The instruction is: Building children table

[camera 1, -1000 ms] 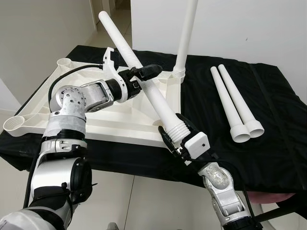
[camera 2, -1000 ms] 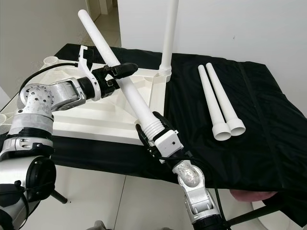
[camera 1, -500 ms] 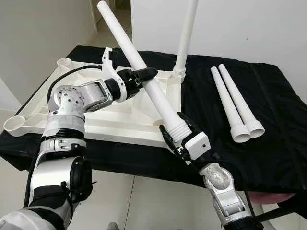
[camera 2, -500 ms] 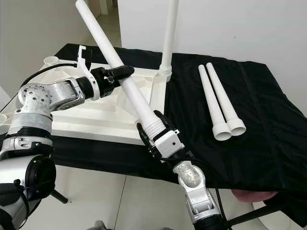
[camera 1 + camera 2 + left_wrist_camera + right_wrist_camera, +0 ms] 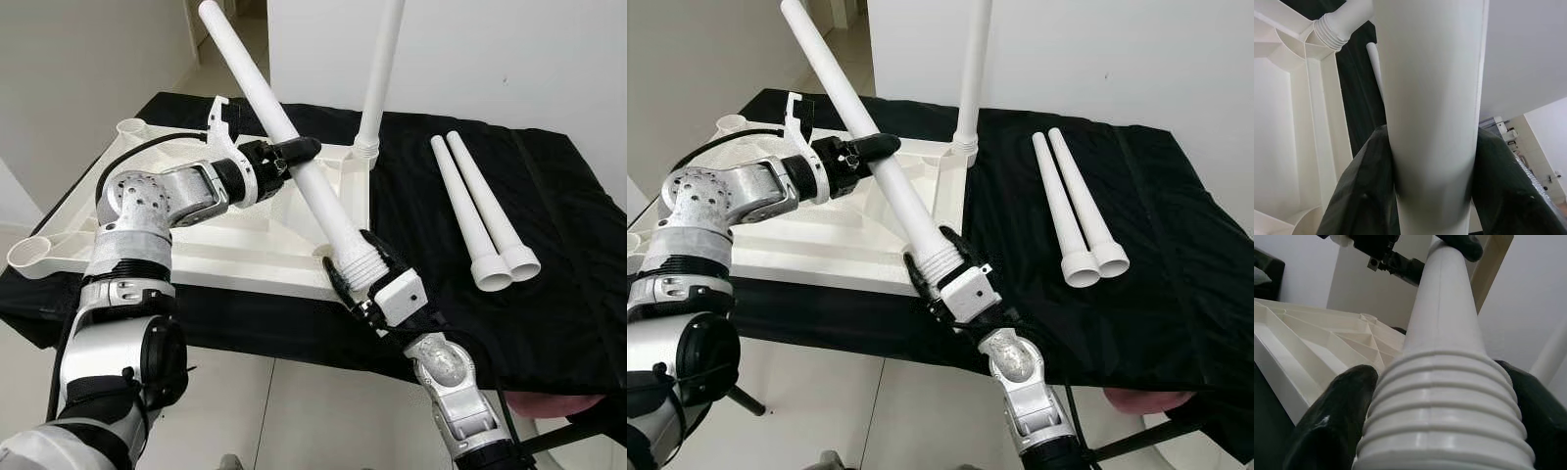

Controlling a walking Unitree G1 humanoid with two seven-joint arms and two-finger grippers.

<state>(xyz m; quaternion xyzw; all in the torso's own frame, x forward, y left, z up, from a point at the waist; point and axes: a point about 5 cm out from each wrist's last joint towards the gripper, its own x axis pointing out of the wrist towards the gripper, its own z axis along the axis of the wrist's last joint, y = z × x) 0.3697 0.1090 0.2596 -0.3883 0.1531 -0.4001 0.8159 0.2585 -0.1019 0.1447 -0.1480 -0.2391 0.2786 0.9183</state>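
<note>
A long white table leg [image 5: 294, 147] is slanting across the upturned white tabletop [image 5: 225, 245], its ribbed threaded end sitting between the fingers of the right gripper [image 5: 358, 279] at the tabletop's near corner, its plain end pointing up and away. The left gripper [image 5: 284, 157] is clamping the same leg midway along its shaft. Beyond the left gripper, a second leg [image 5: 380, 69] is standing upright, screwed into the far corner socket. Right of the right gripper, well apart, two spare legs [image 5: 475, 215] are lying side by side, touching.
</note>
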